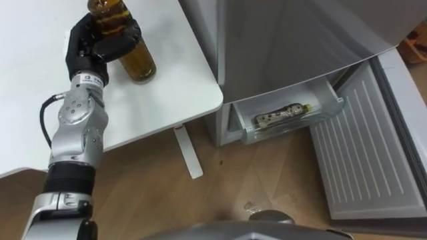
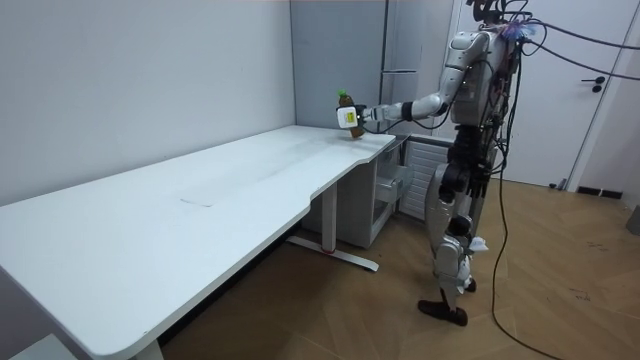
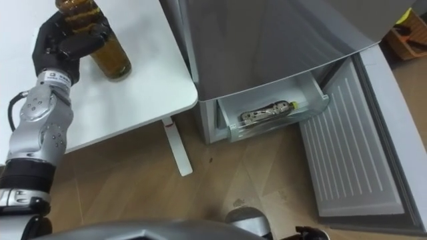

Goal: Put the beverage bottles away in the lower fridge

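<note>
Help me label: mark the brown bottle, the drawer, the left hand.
brown bottle (image 1: 139, 64), left eye view, lower body.
drawer (image 1: 300, 125), left eye view, front wall.
left hand (image 1: 85, 44), left eye view, hand's back.

A white, flat tabletop (image 1: 180, 73) has an amber-brown glass bottle (image 1: 138, 61) over its corner nearest the fridge; whether the base touches cannot be told. A clear plastic fridge drawer (image 1: 333, 107) holds a pale labelled bottle (image 1: 283, 115) on its side.

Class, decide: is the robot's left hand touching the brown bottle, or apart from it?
Touching. The left eye view shows the left hand with its fingers curled round the brown bottle, with no gap.
</note>
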